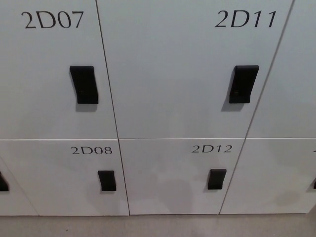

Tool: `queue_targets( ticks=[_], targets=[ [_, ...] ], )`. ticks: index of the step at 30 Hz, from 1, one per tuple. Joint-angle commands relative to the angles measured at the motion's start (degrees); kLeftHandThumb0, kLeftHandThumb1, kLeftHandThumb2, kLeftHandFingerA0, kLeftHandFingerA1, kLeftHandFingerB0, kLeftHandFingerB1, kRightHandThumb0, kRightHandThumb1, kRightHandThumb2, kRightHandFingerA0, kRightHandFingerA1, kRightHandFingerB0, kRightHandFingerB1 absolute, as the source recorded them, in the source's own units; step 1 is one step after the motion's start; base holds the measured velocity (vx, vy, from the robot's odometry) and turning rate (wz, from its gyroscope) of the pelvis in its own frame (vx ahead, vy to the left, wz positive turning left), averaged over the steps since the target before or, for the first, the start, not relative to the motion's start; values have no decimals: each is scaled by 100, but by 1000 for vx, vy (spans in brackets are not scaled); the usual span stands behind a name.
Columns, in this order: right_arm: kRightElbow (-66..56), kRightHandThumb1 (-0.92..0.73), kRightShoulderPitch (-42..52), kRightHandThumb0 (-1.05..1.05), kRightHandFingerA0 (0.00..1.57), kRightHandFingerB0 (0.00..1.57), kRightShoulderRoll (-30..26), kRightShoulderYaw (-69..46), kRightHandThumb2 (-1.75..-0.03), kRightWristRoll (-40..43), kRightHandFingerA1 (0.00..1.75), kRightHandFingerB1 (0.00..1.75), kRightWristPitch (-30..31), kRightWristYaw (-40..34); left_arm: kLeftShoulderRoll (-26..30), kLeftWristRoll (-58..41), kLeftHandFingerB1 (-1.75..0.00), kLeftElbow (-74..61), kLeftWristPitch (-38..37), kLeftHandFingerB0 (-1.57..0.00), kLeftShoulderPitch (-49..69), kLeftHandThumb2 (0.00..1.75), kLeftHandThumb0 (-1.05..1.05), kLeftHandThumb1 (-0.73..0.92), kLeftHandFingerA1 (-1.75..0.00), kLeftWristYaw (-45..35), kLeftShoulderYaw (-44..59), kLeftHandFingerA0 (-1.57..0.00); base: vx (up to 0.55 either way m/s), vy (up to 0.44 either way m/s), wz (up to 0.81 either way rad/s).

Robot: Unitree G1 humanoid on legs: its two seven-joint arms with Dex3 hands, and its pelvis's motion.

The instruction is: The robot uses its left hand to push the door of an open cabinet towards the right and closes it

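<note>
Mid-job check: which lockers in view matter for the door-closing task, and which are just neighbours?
Job:
- 2D11 door, looks shut flush
- its black handle

Neighbours:
- 2D07 door
- 2D08 door
- 2D12 door

Neither hand is in view.

Locker rm: numbered locker doors (168, 74)

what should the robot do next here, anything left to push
Probably nothing more to push: keep both arms down and end the task. Door 2D11 sits flush with 2D07 and 2D12, with only thin even seams around it, and its black handle faces forward. No door stands open in the head view, and neither hand is in view.
</note>
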Motion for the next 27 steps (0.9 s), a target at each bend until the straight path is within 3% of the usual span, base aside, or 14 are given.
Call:
queue_targets(
  ticks=[1,11,12,13,14,15,16,27],
  targets=[
    [95,-87,50,-51,33,31,-319,-126,-66,44,35,33,-73,-57,84,123,-33,2260,-896,-30,-409,71,-80,82,-37,1293,675,-37,0,0,0],
    [102,-86,-47,-49,35,31,-282,-211,-65,107,36,33,-110,-55,-205,-9,-30,4047,-880,-29,-1001,67,-73,88,-33,1694,856,-32,0,0,0],
    [95,-69,-15,-54,32,20,-276,-212,-101,105,53,46,-132,-65,-223,18,-30,4307,-835,-29,-982,67,-72,89,-34,1797,846,-32,0,0,0],
    [93,-69,-7,-54,32,20,-274,-212,-101,103,53,46,-137,-68,-228,26,-30,4382,-828,-29,-982,67,-72,89,-34,1825,843,-32,0,0,0],
    [97,-87,-13,-50,34,29,-281,-199,-66,84,36,32,-116,-55,-312,-238,-43,4605,-645,-15,-1077,107,-71,68,-54,1654,1055,-36,0,0,0],
    [99,-87,-16,-50,34,29,-282,-196,-66,78,36,32,-110,-51,-337,-311,-43,4682,-607,-15,-1114,107,-71,68,-54,1604,1118,-36,0,0,0],
    [106,-87,-36,-51,34,30,-288,-207,-66,84,36,32,-104,-42,-351,-360,-32,4744,-575,-28,-1180,67,-73,88,-35,1534,1161,-36,0,0,0],
    [119,-87,75,-53,33,29,-338,-275,-66,57,36,32,-176,-62,-477,-430,-31,5426,-546,-30,-1530,67,-76,87,-34,1251,1617,-36,0,0,0]
  ],
)
